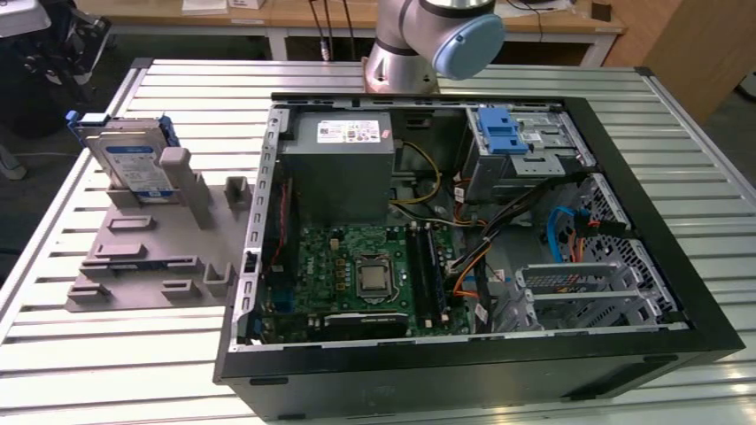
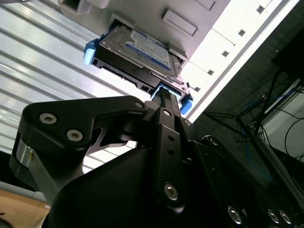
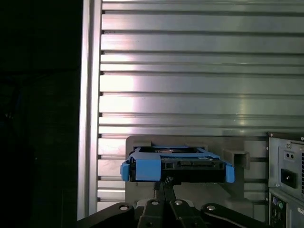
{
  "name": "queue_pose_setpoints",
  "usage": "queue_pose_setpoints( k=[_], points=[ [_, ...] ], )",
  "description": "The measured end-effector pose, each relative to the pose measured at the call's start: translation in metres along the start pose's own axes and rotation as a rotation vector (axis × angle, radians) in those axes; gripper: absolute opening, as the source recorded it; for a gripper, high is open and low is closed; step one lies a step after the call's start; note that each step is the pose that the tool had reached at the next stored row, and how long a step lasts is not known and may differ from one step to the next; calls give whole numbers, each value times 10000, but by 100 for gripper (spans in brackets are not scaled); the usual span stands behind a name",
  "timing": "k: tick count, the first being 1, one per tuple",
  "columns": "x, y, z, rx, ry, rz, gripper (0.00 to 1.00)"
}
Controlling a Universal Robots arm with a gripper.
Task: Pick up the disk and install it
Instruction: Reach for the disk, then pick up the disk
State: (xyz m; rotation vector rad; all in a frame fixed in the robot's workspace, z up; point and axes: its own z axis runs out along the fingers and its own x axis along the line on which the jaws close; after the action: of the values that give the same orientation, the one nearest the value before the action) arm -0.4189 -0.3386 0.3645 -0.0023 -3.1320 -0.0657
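The disk [image 1: 126, 160] stands on edge in a slot of the grey fixture [image 1: 133, 258], on the exterior view's left. It is silver-grey with a white and blue label and a blue bracket around it. In both wrist views the disk [image 2: 137, 50] [image 3: 175, 164] sits just beyond my black gripper [image 2: 164, 95] [image 3: 164, 187]. The gripper's jaws look drawn together, with nothing between them. I cannot tell whether they touch the blue bracket. The arm's base [image 1: 413, 44] stands at the back of the table.
An open computer case [image 1: 661, 266] lies beside the fixture, with motherboard, grey power supply box [image 1: 343, 150] and cables inside. A drive bay with a blue latch [image 1: 505, 133] is at its back right. The ribbed metal table [image 1: 106, 354] ends close beyond the fixture.
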Motion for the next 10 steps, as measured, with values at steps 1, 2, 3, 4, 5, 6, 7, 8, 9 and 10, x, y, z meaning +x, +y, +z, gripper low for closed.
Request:
queue_pose_setpoints(
  k=[1, 2, 3, 4, 5, 6, 7, 8, 9, 10],
  points=[
    [4, 0, 0, 0, 0, 0, 11],
    [9, 0, 0, 0, 1, 0, 11],
    [12, 0, 1, 0, 1, -1, 11],
    [14, 0, 0, 0, 1, -4, 11],
    [15, 0, 1, 0, 1, -11, 11],
    [16, 0, 0, 0, 2, -22, 11],
    [18, 0, 1, 0, 2, -41, 11],
    [19, 0, 1, 1, 3, -68, 11],
    [20, 0, 1, 0, 4, -100, 11],
    [21, 0, 1, 1, 6, -137, 11]
  ],
)
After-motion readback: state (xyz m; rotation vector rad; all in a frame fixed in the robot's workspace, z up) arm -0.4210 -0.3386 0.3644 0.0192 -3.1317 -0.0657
